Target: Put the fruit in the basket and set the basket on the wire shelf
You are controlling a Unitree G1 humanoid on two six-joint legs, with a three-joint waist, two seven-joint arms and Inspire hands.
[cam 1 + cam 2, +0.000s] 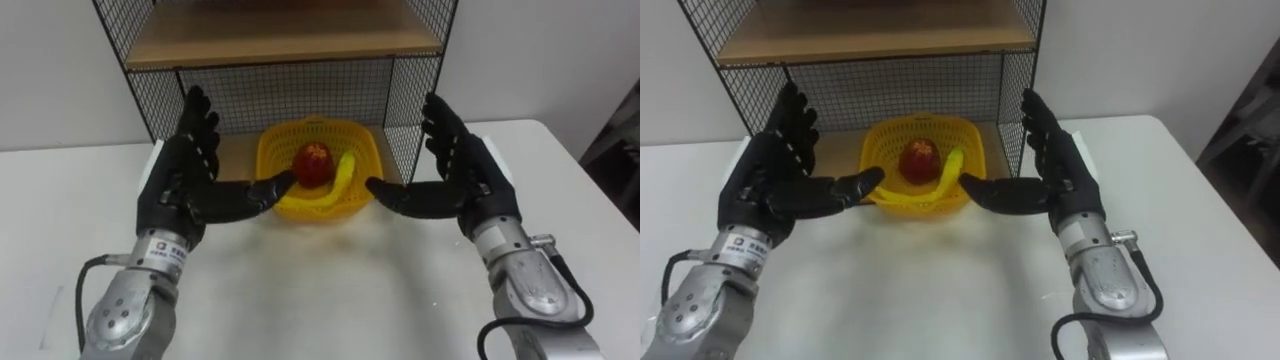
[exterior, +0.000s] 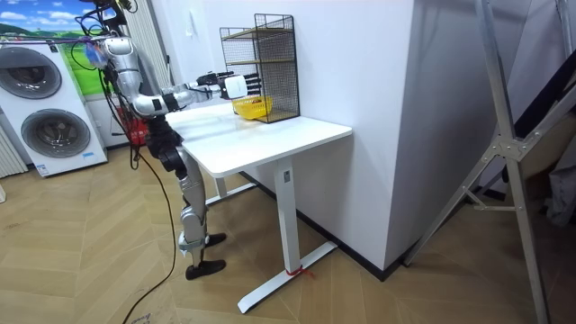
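apple (image 1: 313,163) and banana (image 1: 341,180) in yellow basket (image 1: 272,146) (partly inside wire shelf (image 1: 290,95))

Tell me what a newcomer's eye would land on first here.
The bright yellow basket, holding a red apple and a banana, sits at the foot of the black wire shelf on the white table. The robot's black left hand and right hand flank it, both open, thumbs pointing in towards the basket.

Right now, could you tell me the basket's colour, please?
The basket is yellow, clearest in the left eye view.
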